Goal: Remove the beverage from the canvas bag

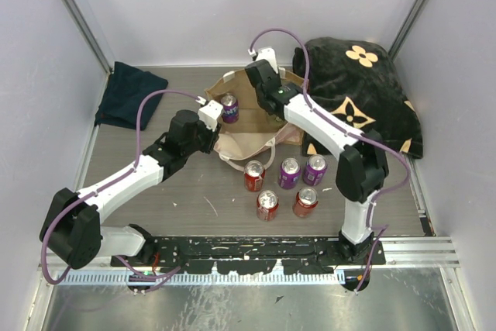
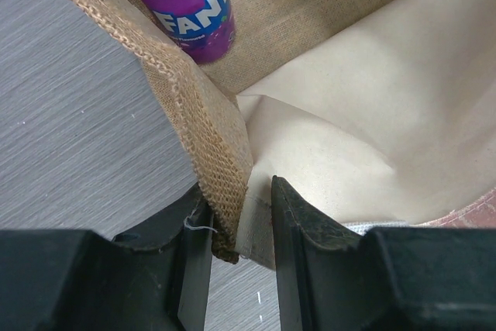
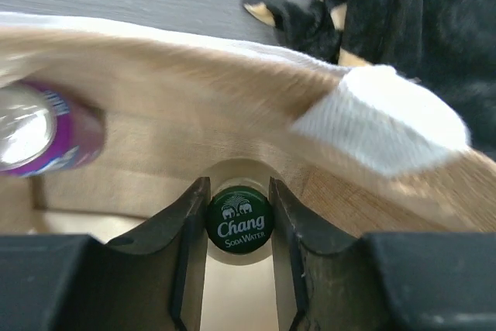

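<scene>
Right gripper fingers clamped on green Chang soda-water bottle cap, inside canvas bag; bag wall close behind. Purple Fanta can stands apart, leftward. Left gripper pinches bag's burlap rim corner; mouth open.

canvas bag is tan, lined cream; can is purple; bottle cap green; blanket black with tan flowers.
</scene>
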`<action>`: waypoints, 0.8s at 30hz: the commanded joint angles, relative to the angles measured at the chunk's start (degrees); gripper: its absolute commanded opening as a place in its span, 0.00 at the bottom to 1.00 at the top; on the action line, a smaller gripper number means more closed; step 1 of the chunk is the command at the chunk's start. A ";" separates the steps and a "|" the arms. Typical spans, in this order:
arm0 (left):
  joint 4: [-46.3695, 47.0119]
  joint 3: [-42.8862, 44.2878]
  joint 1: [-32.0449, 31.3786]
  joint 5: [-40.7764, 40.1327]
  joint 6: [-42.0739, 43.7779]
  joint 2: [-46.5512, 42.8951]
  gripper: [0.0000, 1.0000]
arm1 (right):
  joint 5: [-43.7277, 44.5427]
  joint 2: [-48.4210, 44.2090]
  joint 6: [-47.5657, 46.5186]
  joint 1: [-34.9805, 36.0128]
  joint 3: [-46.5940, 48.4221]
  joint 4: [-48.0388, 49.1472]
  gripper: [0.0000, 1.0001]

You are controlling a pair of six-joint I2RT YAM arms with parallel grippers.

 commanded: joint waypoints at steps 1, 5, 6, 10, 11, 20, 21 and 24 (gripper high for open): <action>-0.03 1.62 -0.17 -0.53 0.96 0.39 0.40 | 2.29 -14.98 -8.93 6.26 0.92 13.88 0.01; 0.05 1.92 -0.16 -1.02 0.98 0.25 0.40 | 1.27 -20.36 -9.46 9.86 -0.35 15.52 0.01; 0.06 1.96 -0.16 -1.36 0.98 0.11 0.40 | 1.10 -21.59 -9.53 11.20 -0.61 15.48 0.01; -0.35 2.78 -0.17 -3.20 0.91 0.03 0.40 | 1.53 -26.27 -10.98 17.04 -0.90 13.26 0.01; -0.64 3.28 -0.17 -3.98 0.77 0.16 0.40 | 1.91 -27.00 -11.76 19.13 -0.68 11.82 0.01; 1.27 4.40 -0.17 -7.60 0.54 1.80 0.44 | -0.39 -31.15 -9.64 31.83 -4.29 1.62 0.01; 1.52 4.61 -0.15 -7.92 0.61 1.93 0.44 | -1.75 -31.62 -8.59 32.22 -5.71 1.22 0.01; 2.10 4.95 -0.05 -8.85 0.50 2.25 0.46 | -6.67 -32.60 -5.82 32.54 -8.72 -0.11 0.01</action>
